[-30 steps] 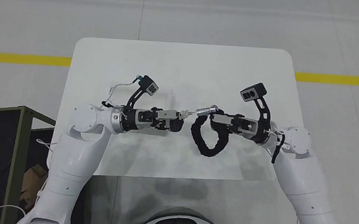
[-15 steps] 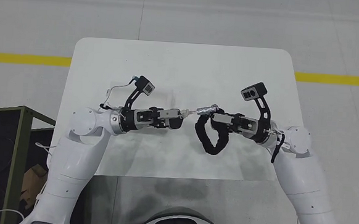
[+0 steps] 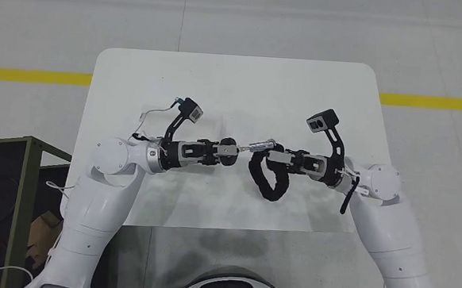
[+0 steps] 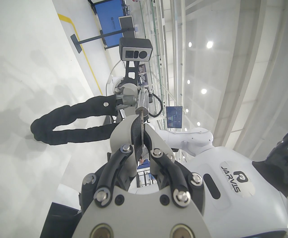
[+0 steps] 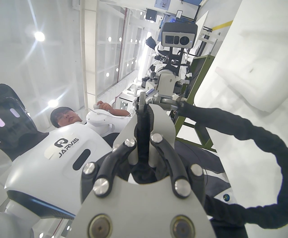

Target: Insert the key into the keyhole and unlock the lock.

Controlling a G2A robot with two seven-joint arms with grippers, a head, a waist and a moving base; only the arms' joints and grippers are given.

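Left claw [image 4: 140, 123] clamped on the key [image 4: 142, 119], right claw [image 5: 144, 112] on the lock [image 5: 225, 125], above the table [image 3: 219, 80], well inside its edges.

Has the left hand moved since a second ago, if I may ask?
Yes: the left hand has slid slightly toward the table's right edge, closing on the key.

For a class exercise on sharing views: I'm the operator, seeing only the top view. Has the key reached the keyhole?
Observer: The left wrist view shows the key, pinched in the left gripper, with its tip at the round end face of the lock, apparently entering the keyhole.
Operator: Where does the right gripper grip?
Observer: The right wrist view shows the right gripper shut on the lock's black sleeve, just behind its metal head.
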